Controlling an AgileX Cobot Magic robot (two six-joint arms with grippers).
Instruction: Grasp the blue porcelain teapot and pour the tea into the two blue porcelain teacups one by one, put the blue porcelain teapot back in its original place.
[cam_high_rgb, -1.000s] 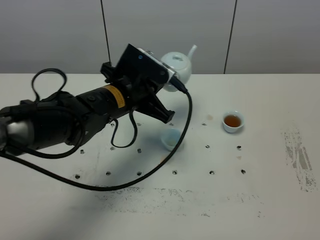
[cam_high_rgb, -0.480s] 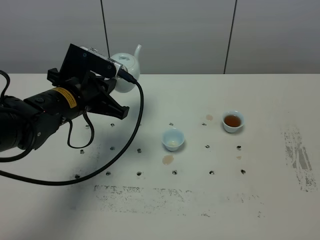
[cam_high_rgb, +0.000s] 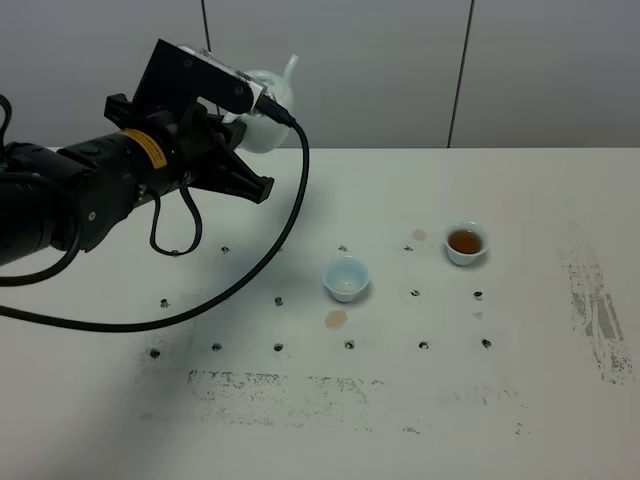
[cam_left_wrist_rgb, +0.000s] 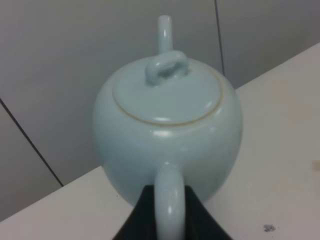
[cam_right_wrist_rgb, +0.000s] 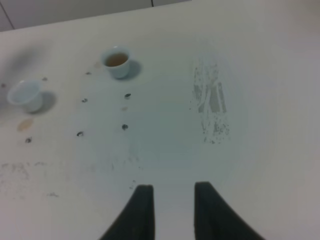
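The pale blue teapot (cam_high_rgb: 265, 112) hangs above the table's back left, and its spout and much of its body show behind the left arm's camera box. In the left wrist view the left gripper (cam_left_wrist_rgb: 168, 222) is shut on the loop handle of the teapot (cam_left_wrist_rgb: 167, 125). It also shows in the high view (cam_high_rgb: 250, 148). One teacup (cam_high_rgb: 347, 278) stands mid-table with little in it. The other teacup (cam_high_rgb: 466, 243) stands to its right and holds brown tea. Both cups also show in the right wrist view, the tea-filled one (cam_right_wrist_rgb: 117, 61) and the paler one (cam_right_wrist_rgb: 27, 94). The right gripper (cam_right_wrist_rgb: 172, 210) is open and empty above the table.
A small tea stain (cam_high_rgb: 335, 319) lies just in front of the middle cup. The left arm's black cable (cam_high_rgb: 285, 240) loops over the table left of the cups. Scuffed patches mark the table at the front (cam_high_rgb: 330, 390) and right (cam_high_rgb: 600, 315). A grey wall stands behind.
The left arm has carried the teapot from above the middle cup away to the back left. The middle cup, earlier half hidden by the cable, now stands in plain view.
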